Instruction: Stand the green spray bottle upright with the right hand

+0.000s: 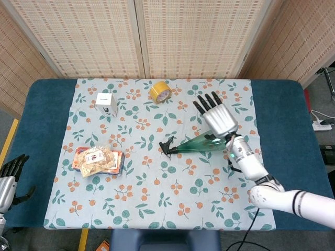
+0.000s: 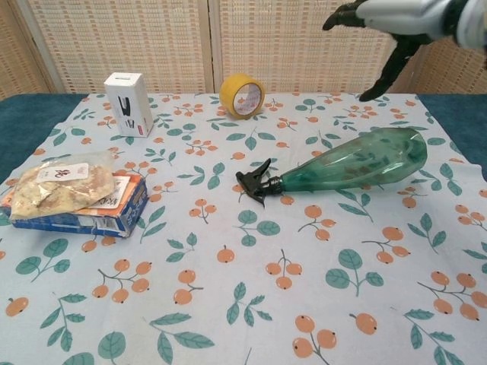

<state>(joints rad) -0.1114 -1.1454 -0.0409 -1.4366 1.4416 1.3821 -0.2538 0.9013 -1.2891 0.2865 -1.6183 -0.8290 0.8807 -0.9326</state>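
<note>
The green spray bottle point(image 1: 194, 143) point(image 2: 350, 164) lies on its side on the floral cloth, black nozzle pointing left, wide base to the right. My right hand point(image 1: 216, 117) point(image 2: 396, 17) hovers above the bottle's wide end with its fingers spread and nothing in it; the chest view shows it well above the bottle, not touching. My left hand point(image 1: 9, 177) rests off the table's left edge, fingers apart, holding nothing.
A yellow tape roll point(image 1: 159, 91) point(image 2: 242, 95) stands at the back centre. A small white box point(image 1: 105, 103) point(image 2: 128, 103) is at the back left. A snack bag lies on a blue-and-orange box point(image 1: 97, 160) point(image 2: 74, 195) at the left.
</note>
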